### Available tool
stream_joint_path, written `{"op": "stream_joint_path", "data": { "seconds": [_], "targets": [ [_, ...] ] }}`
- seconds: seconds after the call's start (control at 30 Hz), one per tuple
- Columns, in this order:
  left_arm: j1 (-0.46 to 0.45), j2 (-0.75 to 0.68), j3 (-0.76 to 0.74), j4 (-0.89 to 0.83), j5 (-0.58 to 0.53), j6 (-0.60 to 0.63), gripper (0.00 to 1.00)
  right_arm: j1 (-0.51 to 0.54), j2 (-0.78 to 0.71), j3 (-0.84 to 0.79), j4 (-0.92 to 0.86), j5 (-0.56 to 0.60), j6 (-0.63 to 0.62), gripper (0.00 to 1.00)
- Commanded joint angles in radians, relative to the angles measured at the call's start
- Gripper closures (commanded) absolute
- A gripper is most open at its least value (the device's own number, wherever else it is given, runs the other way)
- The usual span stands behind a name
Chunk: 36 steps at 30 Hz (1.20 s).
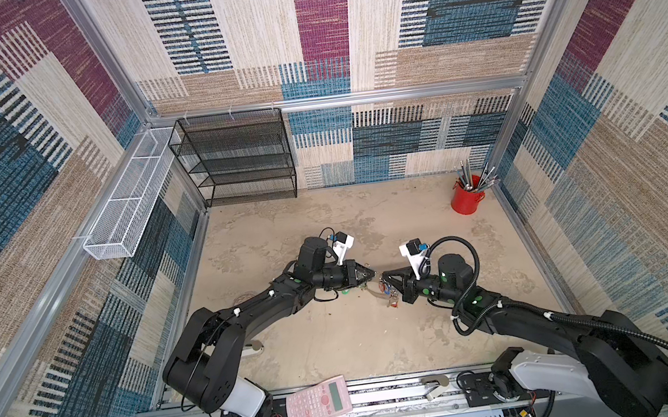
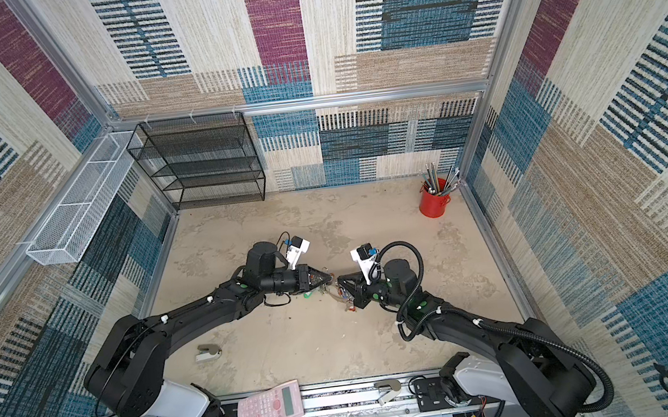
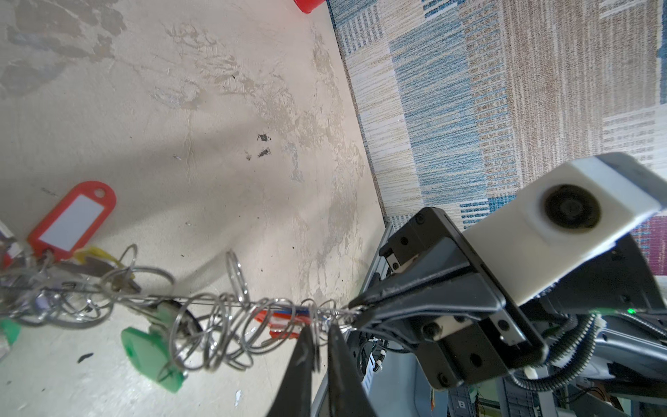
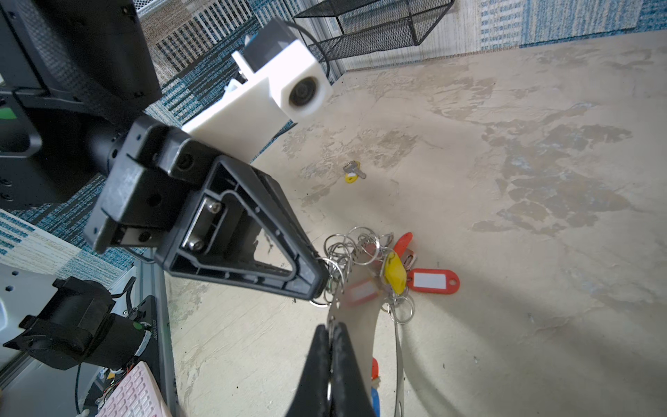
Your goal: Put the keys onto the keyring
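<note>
Mid-table (image 1: 337, 343), one keyring (image 4: 355, 317): right gripper (image 4: 329, 330) clamps it, left gripper (image 4: 320, 279) narrow, maybe on small ring (image 3: 315, 332)

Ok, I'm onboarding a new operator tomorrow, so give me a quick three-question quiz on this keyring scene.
1. True or false: the yellow-tagged keys already hang on the keyring.
2. What stands in the far right corner of the table in both top views? A red cup of pens; B blue bowl; C cardboard box.
3. Which gripper is clamped on the keyring's flat grey band?
Key: 1 false, one lies loose on the table, apart from it. 2 A. 3 the right gripper.
</note>
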Motion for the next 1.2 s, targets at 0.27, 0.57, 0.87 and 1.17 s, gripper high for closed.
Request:
{"op": "stream_joint_path", "data": {
  "seconds": [0.27, 0.57, 0.87, 1.17],
  "targets": [
    [0.003, -0.009, 0.013, -0.032, -0.013, 0.022, 0.86, 0.000, 0.001, -0.002, -0.022, -0.002, 0.001, 1.00],
    [0.003, -0.004, 0.018, -0.031, -0.015, 0.019, 0.96, 0.001, 0.002, -0.004, -0.018, -0.003, 0.005, 1.00],
    [0.004, -0.007, 0.031, -0.061, -0.027, 0.029, 1.00, 0.001, -0.008, -0.018, -0.003, -0.006, 0.008, 1.00],
    [-0.021, -0.042, 0.017, -0.016, -0.089, 0.041, 1.00, 0.002, -0.007, -0.024, 0.033, -0.040, 0.010, 1.00]
  ]
}}
